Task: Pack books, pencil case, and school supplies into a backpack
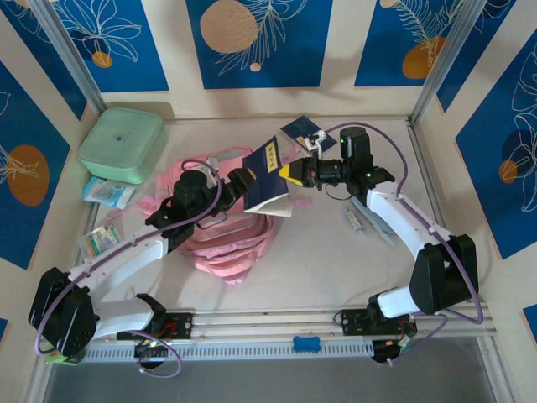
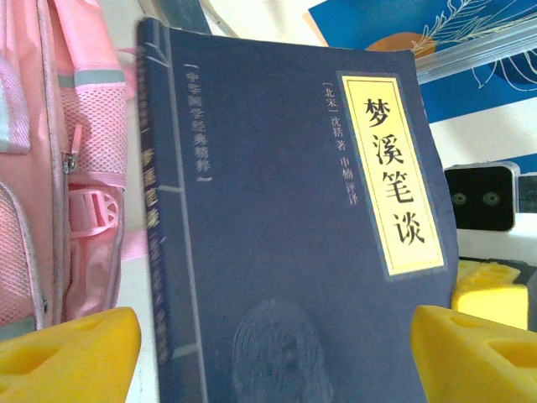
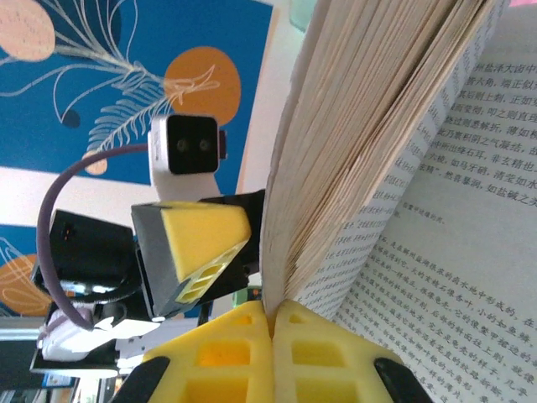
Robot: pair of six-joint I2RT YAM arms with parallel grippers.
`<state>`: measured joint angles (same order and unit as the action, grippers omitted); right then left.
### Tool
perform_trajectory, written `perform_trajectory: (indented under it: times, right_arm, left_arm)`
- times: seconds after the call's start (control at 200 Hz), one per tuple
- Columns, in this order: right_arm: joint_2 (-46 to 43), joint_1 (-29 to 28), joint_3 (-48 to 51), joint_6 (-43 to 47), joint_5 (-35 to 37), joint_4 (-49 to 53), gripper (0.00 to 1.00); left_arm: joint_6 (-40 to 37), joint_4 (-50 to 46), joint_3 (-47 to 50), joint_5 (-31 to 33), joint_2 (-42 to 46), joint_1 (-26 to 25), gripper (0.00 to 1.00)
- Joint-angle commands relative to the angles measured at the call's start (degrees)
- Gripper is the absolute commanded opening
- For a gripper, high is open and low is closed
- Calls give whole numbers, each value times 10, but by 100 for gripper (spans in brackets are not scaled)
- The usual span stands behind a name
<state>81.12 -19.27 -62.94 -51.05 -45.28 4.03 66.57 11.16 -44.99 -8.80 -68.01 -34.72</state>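
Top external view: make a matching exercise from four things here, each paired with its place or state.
1 navy book
2 backpack
3 mint-green box
4 right claw

A in the far-left corner
B shut on the book's edge
C held up in the air, tilted
D lying beneath the left arm

Pairs: 1-C, 2-D, 3-A, 4-B

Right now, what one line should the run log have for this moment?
right gripper: shut on page edge of navy book | left gripper: open, facing its cover | book: held up beside pink backpack, not yet packed
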Motion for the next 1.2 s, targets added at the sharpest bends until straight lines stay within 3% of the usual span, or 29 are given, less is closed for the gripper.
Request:
perform_trajectory:
  times: [0.0,0.33,0.6,1.05,1.196]
  right_arm:
    - [1,-16,-5,3,-24,-29,0]
    - [20,3,10,44,-38,-2,0]
    - [35,7,22,44,-74,-26,0]
    - [-20,-8,35,-59,-107,-192,0]
    - [-23,-23,30,-49,-108,-185,0]
  left_arm:
    - [5,69,2,-21,-5,6,79]
    - [6,82,1,-34,13,5,58]
    - [31,78,2,-18,32,2,51]
    - [75,-8,-1,40,43,-9,51]
    - [84,23,9,34,38,-9,56]
